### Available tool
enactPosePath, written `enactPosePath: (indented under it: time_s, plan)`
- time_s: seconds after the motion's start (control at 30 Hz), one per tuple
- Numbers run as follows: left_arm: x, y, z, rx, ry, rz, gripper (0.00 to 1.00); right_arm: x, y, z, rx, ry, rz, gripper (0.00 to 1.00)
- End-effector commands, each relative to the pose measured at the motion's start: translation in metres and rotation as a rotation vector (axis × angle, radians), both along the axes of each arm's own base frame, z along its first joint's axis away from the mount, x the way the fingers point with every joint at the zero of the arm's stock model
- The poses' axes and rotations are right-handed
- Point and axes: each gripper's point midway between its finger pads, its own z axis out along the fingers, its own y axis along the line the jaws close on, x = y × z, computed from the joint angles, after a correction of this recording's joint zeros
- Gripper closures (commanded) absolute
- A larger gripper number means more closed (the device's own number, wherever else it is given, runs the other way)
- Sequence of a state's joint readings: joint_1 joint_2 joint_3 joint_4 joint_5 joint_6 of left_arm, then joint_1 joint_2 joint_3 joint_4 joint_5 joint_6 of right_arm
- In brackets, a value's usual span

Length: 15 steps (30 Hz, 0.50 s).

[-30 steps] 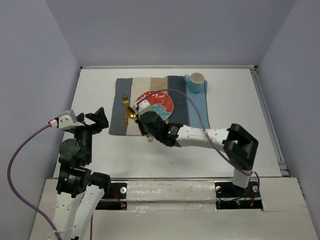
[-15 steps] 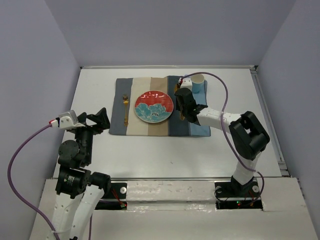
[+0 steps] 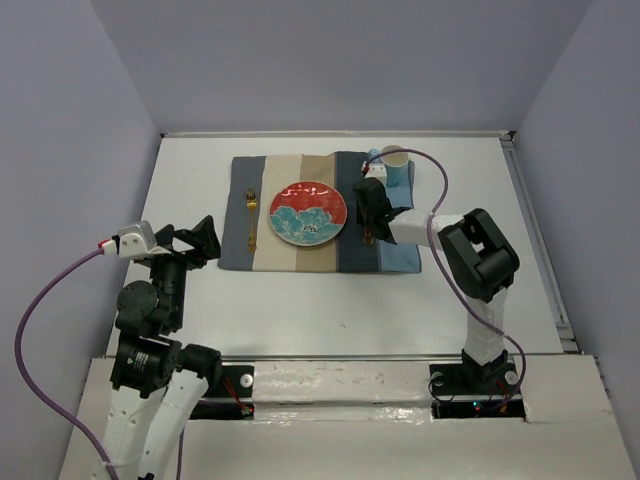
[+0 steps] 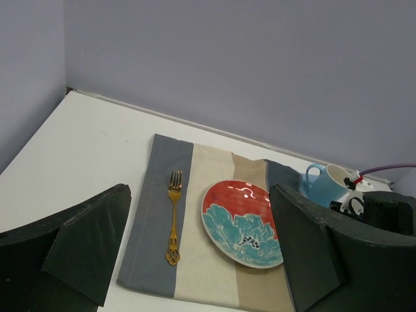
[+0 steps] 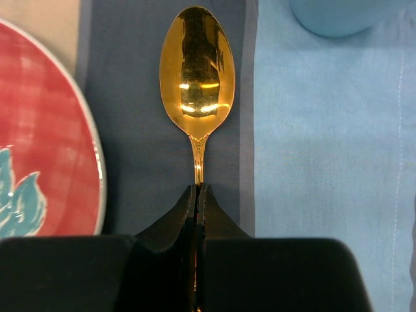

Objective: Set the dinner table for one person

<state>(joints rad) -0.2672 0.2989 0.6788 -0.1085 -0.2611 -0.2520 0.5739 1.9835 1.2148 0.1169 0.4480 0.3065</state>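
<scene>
The white dinner table [image 3: 300,300] carries a striped cloth mat [image 3: 262,255]. On the mat lie a red and teal plate [image 3: 308,213], a gold fork [image 3: 251,215] to its left and a blue mug [image 3: 394,165] at the far right. My right gripper [image 5: 197,190] is shut on the handle of a gold spoon [image 5: 197,71]. The spoon is low over the dark stripe just right of the plate, its bowl pointing toward the mug. My left gripper [image 4: 198,195] is open and empty, off the mat's left front, aimed at the fork [image 4: 174,214] and plate [image 4: 244,222].
The right arm [image 3: 470,250] reaches over the mat's right part with its purple cable looping past the mug. A raised rim [image 3: 530,220] runs along the table's right side, and grey walls enclose the back and sides.
My right gripper has carried the spoon from the plate's front left to its right side and brought it down over the dark stripe. The left arm has barely moved.
</scene>
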Motion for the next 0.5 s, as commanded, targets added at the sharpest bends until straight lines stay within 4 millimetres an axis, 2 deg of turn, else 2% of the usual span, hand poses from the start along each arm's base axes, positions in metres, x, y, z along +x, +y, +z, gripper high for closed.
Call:
enactPosePath:
  time_s: [0.0,0.2,0.37,0.43,0.47]
  plan:
    - [-0.001,-0.002,0.013,-0.004,-0.051,-0.011,0.01,0.020,0.003,0.013,0.064,-0.037,-0.031,1.00]
    - [0.000,-0.002,0.013,-0.002,-0.049,-0.012,0.01,0.019,0.002,-0.005,0.063,-0.001,-0.057,1.00]
    - [0.000,-0.003,0.014,-0.002,-0.051,-0.015,0.01,0.016,-0.005,0.001,0.061,-0.002,-0.091,0.73]
    - [0.000,-0.003,0.014,-0.002,-0.051,-0.017,0.01,0.014,-0.005,0.017,0.079,-0.018,-0.087,0.66]
    - [0.000,-0.003,0.014,-0.002,-0.052,-0.018,0.01,0.012,-0.003,0.021,0.091,-0.019,-0.079,0.56]
